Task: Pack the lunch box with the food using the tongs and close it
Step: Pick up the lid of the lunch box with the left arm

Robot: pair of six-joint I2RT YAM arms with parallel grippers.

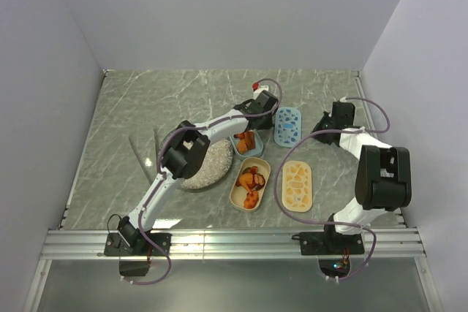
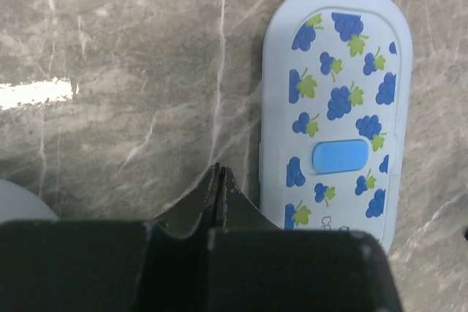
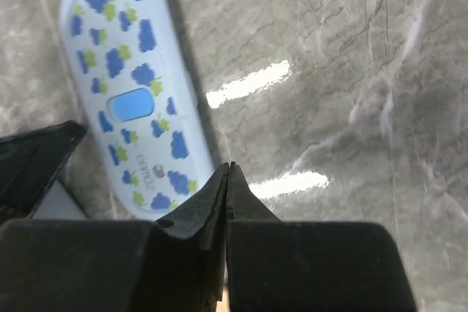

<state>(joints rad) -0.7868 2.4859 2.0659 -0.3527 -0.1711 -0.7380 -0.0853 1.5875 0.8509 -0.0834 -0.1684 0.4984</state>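
Left of the speckled plate [image 1: 212,167], tongs [image 1: 156,147] lay spread. Food [image 1: 250,179] sat in tubs [image 1: 235,193] right of it, close together.

White-and-black arms [image 1: 219,123] (purple cables [image 1: 276,180])

Jaws together, empty; grape-print lid [image 2: 336,107] just right; pale curve [image 2: 20,208], perhaps tub.
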